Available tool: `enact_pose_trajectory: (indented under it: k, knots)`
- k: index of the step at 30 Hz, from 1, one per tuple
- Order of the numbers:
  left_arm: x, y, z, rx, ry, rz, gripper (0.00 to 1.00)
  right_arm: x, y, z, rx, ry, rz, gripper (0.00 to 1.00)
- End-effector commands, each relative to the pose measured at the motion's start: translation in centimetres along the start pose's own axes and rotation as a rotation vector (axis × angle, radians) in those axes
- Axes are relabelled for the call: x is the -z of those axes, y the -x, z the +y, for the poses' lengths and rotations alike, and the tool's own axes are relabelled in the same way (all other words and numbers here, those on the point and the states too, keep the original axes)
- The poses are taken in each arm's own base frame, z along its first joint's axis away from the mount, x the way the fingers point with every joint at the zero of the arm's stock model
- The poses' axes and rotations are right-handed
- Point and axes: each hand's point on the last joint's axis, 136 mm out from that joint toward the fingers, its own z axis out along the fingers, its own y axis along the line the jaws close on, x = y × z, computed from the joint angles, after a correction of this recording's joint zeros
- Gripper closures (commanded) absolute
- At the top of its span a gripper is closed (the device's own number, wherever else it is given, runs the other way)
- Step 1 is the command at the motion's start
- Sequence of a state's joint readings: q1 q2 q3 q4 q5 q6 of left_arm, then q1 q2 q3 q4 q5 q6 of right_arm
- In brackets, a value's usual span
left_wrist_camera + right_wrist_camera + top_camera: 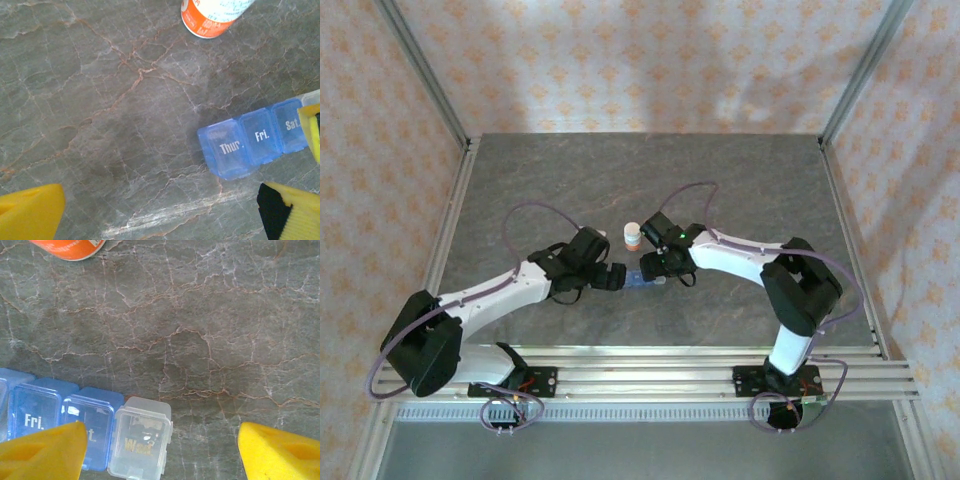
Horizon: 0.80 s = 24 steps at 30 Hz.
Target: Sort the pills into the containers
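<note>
- The pill box point(642, 281) is a blue translucent strip lying flat on the table point(620, 170), toward the near middle, between my two grippers.
- In my left wrist view, the pill box point(255, 140) sits right of centre and slightly tilted. Its lids read "Thur.", "Fri." and "Sat.".
- In my right wrist view, the pill box point(60, 422) lies at the lower left. A clear compartment point(141, 440) marked "Wed" sits at its right end, touching the last blue one.
- My left gripper point(161, 200) is released, with its yellow fingers point(30, 210) spread wide. Bare table lies between them, and the box is just above the right-hand finger.
- My right gripper point(162, 432) is also spread wide and holds nothing. One yellow finger point(40, 450) overlaps the lower edge of the "Fri." compartment and its neighbour, but I cannot tell whether it touches them.
- From above, my left gripper point(616, 276) and right gripper point(662, 268) flank the box closely from either side.
- An orange-and-white bottle point(632, 236) stands upright just beyond the box, near it but not touching.
- The table is grey, veined stone.
</note>
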<state>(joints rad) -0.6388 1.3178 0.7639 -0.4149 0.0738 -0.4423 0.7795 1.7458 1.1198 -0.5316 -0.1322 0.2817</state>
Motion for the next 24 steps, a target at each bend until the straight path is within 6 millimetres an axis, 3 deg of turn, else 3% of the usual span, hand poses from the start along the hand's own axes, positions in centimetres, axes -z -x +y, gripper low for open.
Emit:
enact_pose_trajectory:
  k: [1,15,24]
  knots:
    - [-0.7,-1.2,-0.1,-0.046,0.001,0.031,0.00,-0.8,-0.5,-0.4,-0.023,-0.012,0.011,0.22]
    - [-3.3,-3.0,-1.1,-0.094,-0.019,0.089,0.00,-1.4,-1.0,-0.6,-0.030,-0.013,0.026,0.22]
    - [-3.9,-2.8,-0.7,-0.097,0.014,0.078,0.00,-1.5,-1.3,-0.6,-0.029,-0.011,0.031,0.23]
